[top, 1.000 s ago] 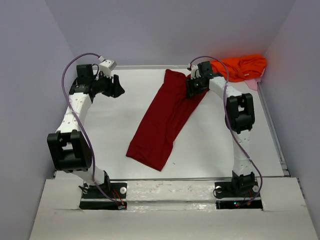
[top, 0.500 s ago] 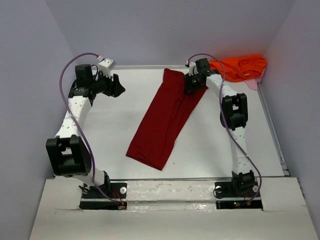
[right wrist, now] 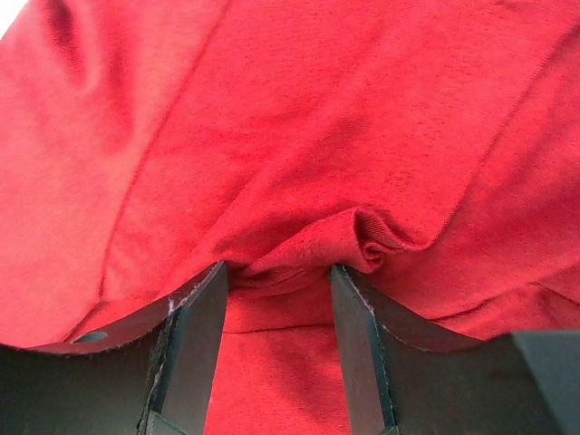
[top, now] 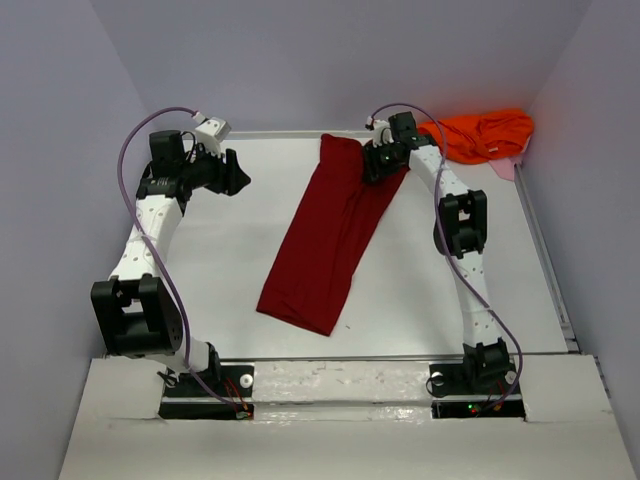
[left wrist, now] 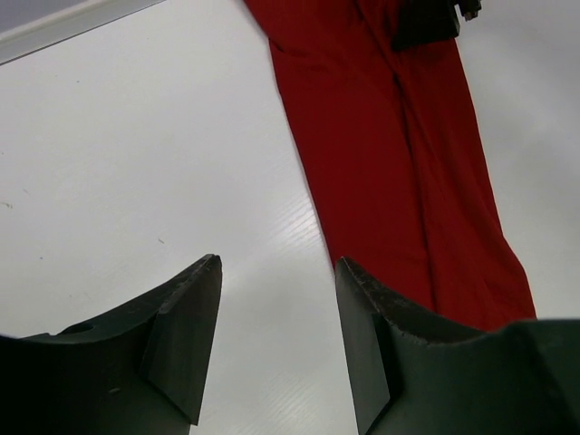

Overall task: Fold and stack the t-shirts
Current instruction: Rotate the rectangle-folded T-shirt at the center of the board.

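Bright, even light comes from above, and shadows are weak. The table point(left wrist: 136, 163) shows soft glare near the centre of the left wrist view. Dark fingers point(right wrist: 190, 362) at 6 o'clock look slightly unfocused.

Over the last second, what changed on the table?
The right gripper slid farther away and leftward, dragging the far end of the red t-shirt along, cloth bunched between its fingers. The left gripper and the orange t-shirt stayed put.

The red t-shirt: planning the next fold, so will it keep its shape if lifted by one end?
The red t-shirt is probably floppy: it puckers between the right tool's tips. Lifted by one end, it would likely sag. It may slide easily on the glossy table.
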Action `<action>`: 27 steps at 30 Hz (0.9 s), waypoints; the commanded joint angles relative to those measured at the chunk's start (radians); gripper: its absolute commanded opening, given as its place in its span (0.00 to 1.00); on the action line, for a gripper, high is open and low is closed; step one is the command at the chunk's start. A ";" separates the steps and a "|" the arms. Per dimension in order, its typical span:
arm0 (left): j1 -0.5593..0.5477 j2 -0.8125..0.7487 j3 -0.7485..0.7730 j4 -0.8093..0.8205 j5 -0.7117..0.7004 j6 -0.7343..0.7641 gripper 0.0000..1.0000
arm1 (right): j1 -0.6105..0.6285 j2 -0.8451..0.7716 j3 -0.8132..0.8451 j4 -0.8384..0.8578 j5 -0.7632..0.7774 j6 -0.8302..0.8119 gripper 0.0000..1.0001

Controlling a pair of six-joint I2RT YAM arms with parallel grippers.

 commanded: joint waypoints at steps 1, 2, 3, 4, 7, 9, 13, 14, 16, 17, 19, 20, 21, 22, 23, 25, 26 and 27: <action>-0.001 -0.040 -0.020 0.038 0.023 -0.013 0.63 | 0.027 0.008 0.000 0.050 -0.139 -0.023 0.55; -0.001 -0.038 -0.022 0.038 0.024 -0.014 0.63 | 0.036 0.011 0.013 0.066 -0.171 -0.020 0.56; -0.001 -0.040 -0.025 0.038 0.026 -0.014 0.63 | 0.036 0.014 0.024 0.073 -0.190 -0.018 0.56; -0.001 -0.041 -0.026 0.038 0.026 -0.014 0.63 | 0.036 0.019 0.029 0.083 -0.216 -0.017 0.56; -0.001 -0.044 -0.031 0.035 0.021 -0.011 0.63 | 0.036 0.023 0.044 0.135 -0.280 0.009 0.57; -0.001 -0.049 -0.033 0.035 0.018 -0.008 0.63 | 0.045 0.036 0.059 0.146 -0.357 0.025 0.58; -0.001 -0.041 -0.022 0.029 -0.003 0.009 0.63 | 0.046 0.039 0.058 0.171 -0.443 0.058 0.58; -0.001 -0.038 -0.017 0.031 -0.012 0.010 0.63 | 0.046 0.037 0.056 0.172 -0.449 0.060 0.58; -0.001 -0.029 -0.005 0.029 -0.044 0.016 0.63 | 0.055 0.017 0.050 0.171 -0.434 0.055 0.57; -0.001 -0.029 0.000 0.026 -0.057 0.021 0.63 | 0.055 -0.018 0.025 0.171 -0.400 0.039 0.58; -0.001 -0.030 0.004 0.032 -0.077 0.027 0.63 | 0.055 -0.067 -0.041 0.171 -0.331 0.002 0.57; -0.001 -0.033 0.006 0.037 -0.087 0.027 0.63 | 0.055 -0.093 -0.066 0.171 -0.305 -0.010 0.57; -0.001 -0.035 0.003 0.046 -0.107 0.023 0.63 | 0.055 -0.146 -0.091 0.168 -0.282 -0.027 0.57; -0.001 -0.039 0.003 0.055 -0.117 0.018 0.63 | 0.055 -0.174 -0.118 0.168 -0.257 -0.041 0.57; -0.001 -0.043 0.003 0.063 -0.124 0.019 0.63 | 0.055 -0.202 -0.173 0.166 -0.218 -0.067 0.57; -0.001 -0.050 0.000 0.089 -0.160 0.013 0.65 | 0.055 -0.280 -0.235 0.166 -0.170 -0.102 0.57; -0.001 -0.053 -0.017 0.103 -0.173 0.004 0.65 | 0.055 -0.303 -0.293 0.174 -0.159 -0.104 0.57; -0.001 -0.055 -0.017 0.117 -0.186 0.004 0.65 | 0.055 -0.323 -0.319 0.177 -0.150 -0.107 0.56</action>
